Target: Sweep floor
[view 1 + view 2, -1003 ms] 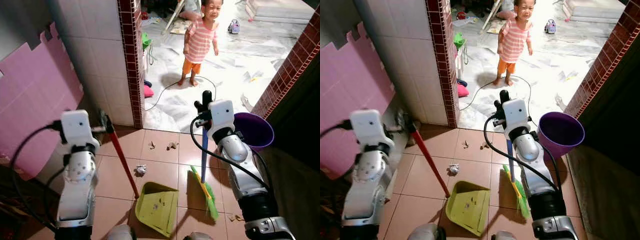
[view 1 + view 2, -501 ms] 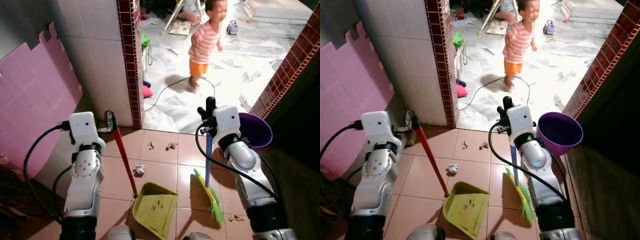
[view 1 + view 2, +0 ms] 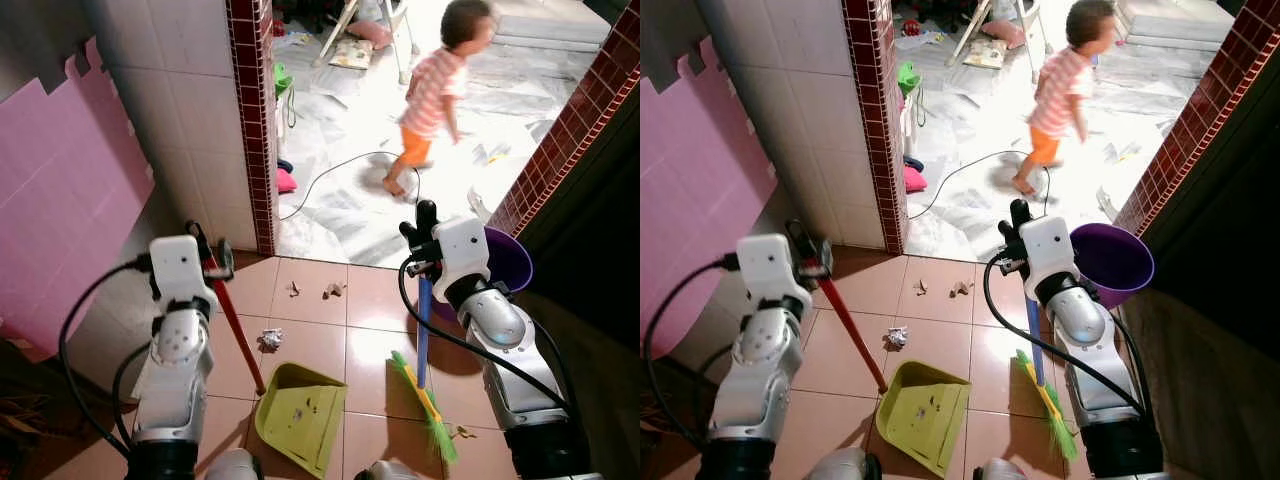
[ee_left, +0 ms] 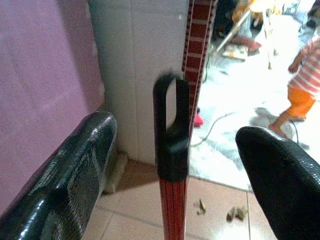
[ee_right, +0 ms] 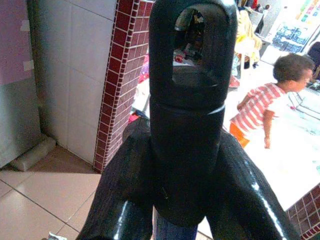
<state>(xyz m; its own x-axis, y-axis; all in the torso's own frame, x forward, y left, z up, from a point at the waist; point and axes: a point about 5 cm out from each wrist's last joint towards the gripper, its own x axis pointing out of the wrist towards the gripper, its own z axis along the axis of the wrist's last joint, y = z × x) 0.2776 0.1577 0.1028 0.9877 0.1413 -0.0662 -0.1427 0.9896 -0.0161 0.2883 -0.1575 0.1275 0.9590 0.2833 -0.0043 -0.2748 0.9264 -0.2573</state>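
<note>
Since the earlier frame: the child (image 3: 435, 95) had turned from facing the robot and was stepping away across the pale marble floor (image 3: 350, 200), blurred; the broom head had slid nearer the robot's feet.

- Terracotta tile floor (image 3: 310, 325): foreground, bounded by a white-tiled wall (image 3: 190, 120) with a red brick edge.
- Purple bucket (image 3: 1110, 262): at the right, behind the right arm.
- Dustpan (image 3: 298, 417), yellow-green: resting on the tiles, red handle (image 3: 232, 318) slanting up to the left gripper (image 4: 172, 150); fingers stood wide either side of the handle's black loop, apparently not touching it.
- Broom (image 3: 424, 385): blue shaft, green and yellow bristles on the tiles; right gripper (image 5: 186, 165) closed tight round its black top.
- Crumpled paper (image 3: 270, 340): beside the dustpan handle.
- Leaf scraps (image 3: 333, 291): near the doorway
</note>
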